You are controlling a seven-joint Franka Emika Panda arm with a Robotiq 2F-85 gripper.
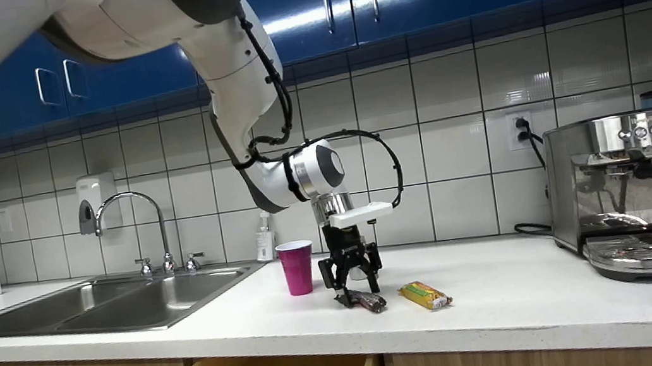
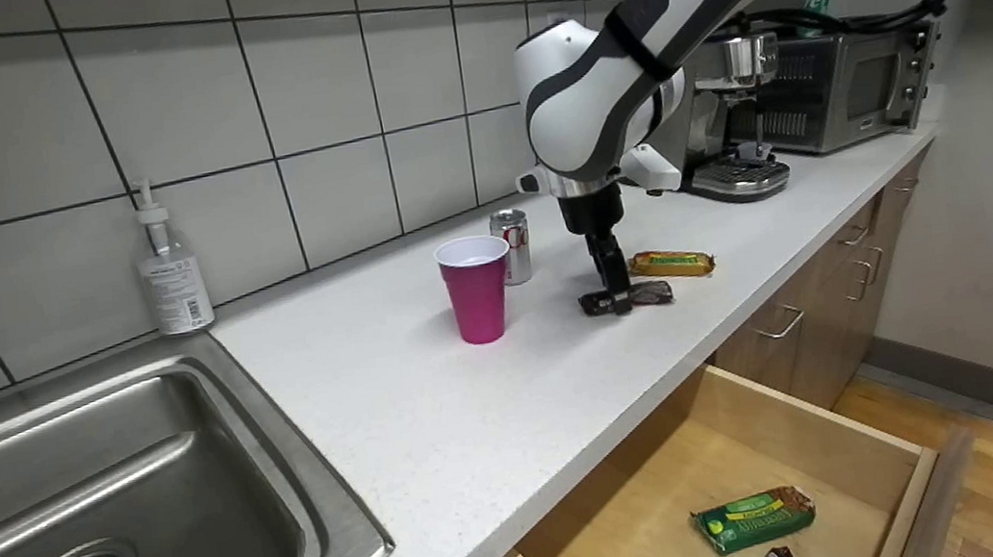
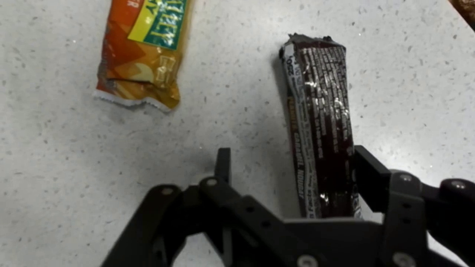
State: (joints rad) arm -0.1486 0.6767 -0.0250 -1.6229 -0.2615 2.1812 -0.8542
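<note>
The fingers [image 3: 372, 180] stand apart, tips low at the surface [image 2: 401, 428], astride a dark-wrapped bar [image 3: 326, 122]; no grip is evident. The bar lies flat on the surface, off-centre between them: one long side is against or just beside the finger at the right of the wrist view, contact not confirmed, while a plain gap shows to the opposite finger. Its long axis runs roughly square to the line joining the fingertips, slightly canted, presenting the narrow width. Beside it, apart from the fingers, lies a yellow snack bar [image 3: 144, 55]; further out stand a pink cup [image 2: 478, 296] and a can [image 2: 517, 246]. The arm [image 1: 237, 74], the only one present, reaches over from above, its wrist [image 1: 314, 165] low and the fingers pointing nearly straight down.
</note>
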